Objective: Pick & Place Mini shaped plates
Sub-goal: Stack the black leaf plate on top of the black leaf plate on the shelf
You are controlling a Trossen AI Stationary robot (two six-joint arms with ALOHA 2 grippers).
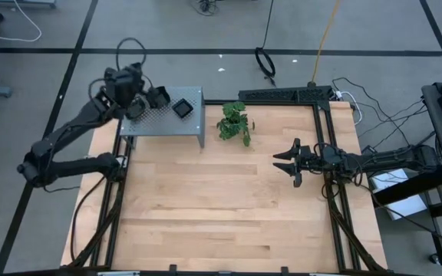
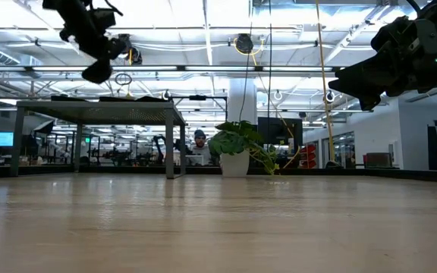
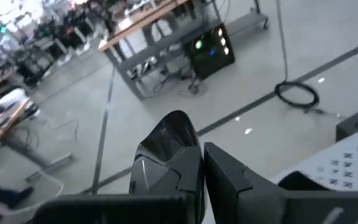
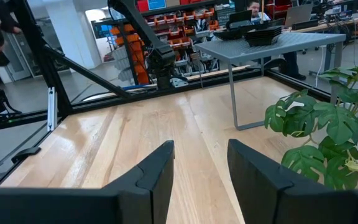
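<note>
A small stack of glossy black mini plates (image 1: 183, 107) rests on top of the grey perforated shelf (image 1: 156, 121) at the table's far left; the right wrist view also shows this stack (image 4: 260, 34). My left gripper (image 1: 159, 97) hovers over the shelf's left part, just left of the stack, shut on another glossy black plate (image 3: 169, 134). My right gripper (image 1: 282, 161) waits open above the table's right side, pointing left, with nothing between its fingers (image 4: 166, 165). My left gripper pinches the black plate between its two fingers; the plate's rounded glossy edge (image 3: 176, 121) sticks out past the fingertips. The fingers point nearly level toward the table's far side. The plate is lifted clear above the shelf. The fingers hide the spot they hold.
A small green potted plant (image 1: 235, 123) stands just right of the shelf, near the far edge. Bare wooden tabletop (image 1: 221, 207) fills the middle and near side. A black frame (image 1: 282, 93) borders the table, and cables lie on the floor beyond.
</note>
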